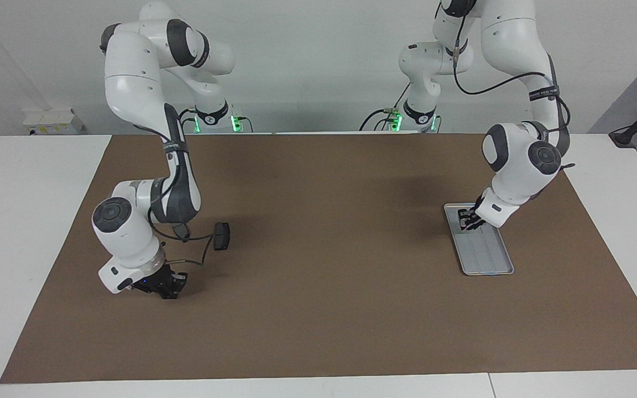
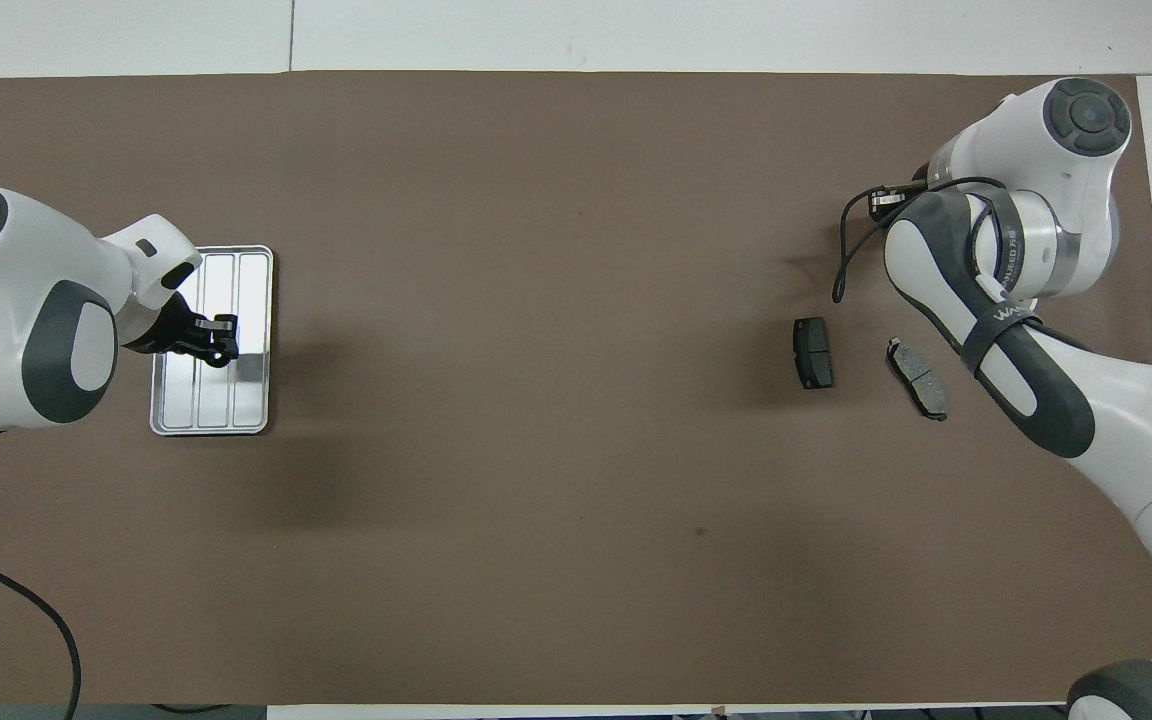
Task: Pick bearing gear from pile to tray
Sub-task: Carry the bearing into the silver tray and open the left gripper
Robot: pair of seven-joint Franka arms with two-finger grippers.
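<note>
The silver-grey tray (image 1: 487, 260) (image 2: 248, 395) lies on the brown mat at the left arm's end of the table. My left gripper (image 1: 470, 217) (image 2: 219, 338) hangs low over the tray's end nearer the robots. Of the pile, two dark grey brake pads (image 2: 813, 352) (image 2: 917, 377) lie at the right arm's end; one also shows in the facing view (image 1: 221, 235). My right gripper (image 1: 168, 287) is down at the mat, farther from the robots than the pads, and its fingertips show beside its arm in the overhead view. I see no bearing gear, white bracket or round pieces.
A brown mat (image 1: 318, 276) covers most of the white table. A black cable (image 2: 841, 250) loops from the right wrist beside the pads. The right arm's forearm (image 2: 1006, 350) reaches over the mat close to one pad.
</note>
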